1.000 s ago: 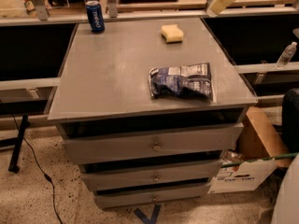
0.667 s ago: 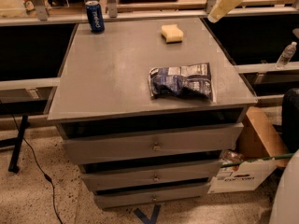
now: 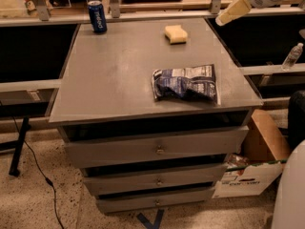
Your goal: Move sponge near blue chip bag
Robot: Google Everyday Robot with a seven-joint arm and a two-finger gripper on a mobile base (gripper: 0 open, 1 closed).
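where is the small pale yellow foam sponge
The sponge lies at the grey cabinet top's far side, beyond the blue chip bag; the gripper hovers to its right.

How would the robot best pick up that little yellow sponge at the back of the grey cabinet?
Probably from straight above, pinching across its two long sides at the middle. The sponge lies flat on the cabinet top with free space all round. The gripper hangs up to its right, off the cabinet's back corner.

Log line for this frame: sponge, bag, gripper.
sponge: back of cabinet top | blue chip bag: front right | gripper: raised right of sponge, apart | task: not done
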